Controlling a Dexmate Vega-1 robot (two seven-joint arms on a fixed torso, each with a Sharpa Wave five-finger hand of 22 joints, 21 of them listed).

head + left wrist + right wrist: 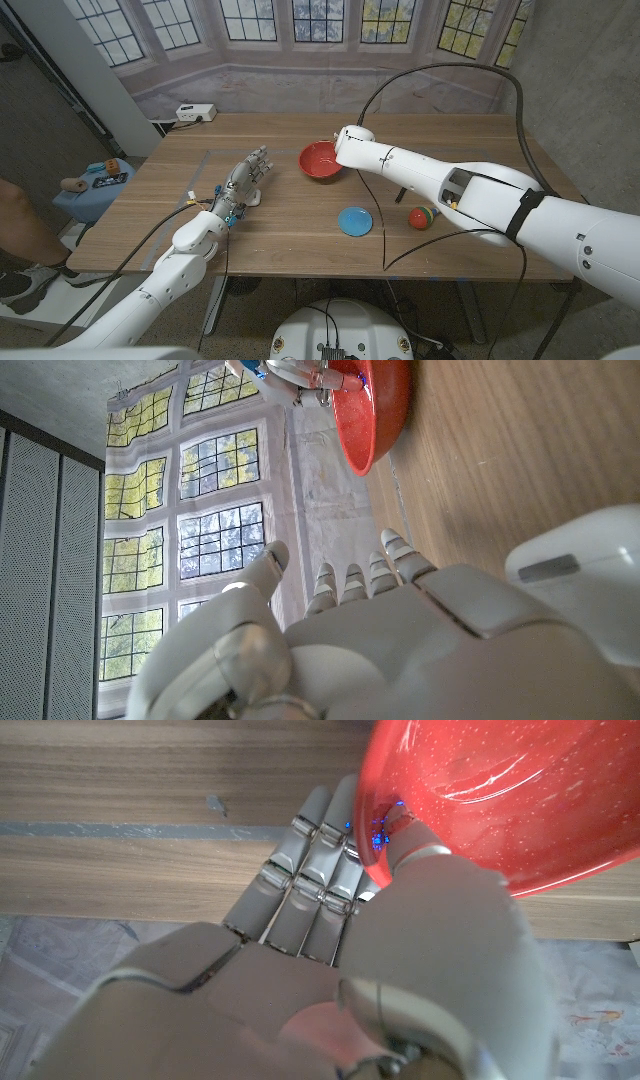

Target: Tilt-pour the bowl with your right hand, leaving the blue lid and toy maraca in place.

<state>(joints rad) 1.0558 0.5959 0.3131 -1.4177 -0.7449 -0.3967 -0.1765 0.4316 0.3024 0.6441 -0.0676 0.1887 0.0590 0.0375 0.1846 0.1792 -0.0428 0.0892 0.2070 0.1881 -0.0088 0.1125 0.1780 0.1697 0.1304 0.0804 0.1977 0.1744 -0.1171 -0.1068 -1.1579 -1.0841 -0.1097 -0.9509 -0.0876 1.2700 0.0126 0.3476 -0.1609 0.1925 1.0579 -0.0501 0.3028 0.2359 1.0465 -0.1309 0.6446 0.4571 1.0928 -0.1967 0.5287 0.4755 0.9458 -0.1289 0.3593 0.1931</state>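
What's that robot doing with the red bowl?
The robot's right hand grips the rim of the red bowl at the far middle of the wooden table, thumb inside and fingers under it. The left hand waits beside it, holding nothing. The blue lid and the toy maraca lie nearer the front edge, untouched.

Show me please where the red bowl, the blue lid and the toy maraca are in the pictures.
red bowl (pixel 320 160), head view, on its inner floor.
blue lid (pixel 354 221), head view, on the middle of its top face.
toy maraca (pixel 421 217), head view, on its round head.
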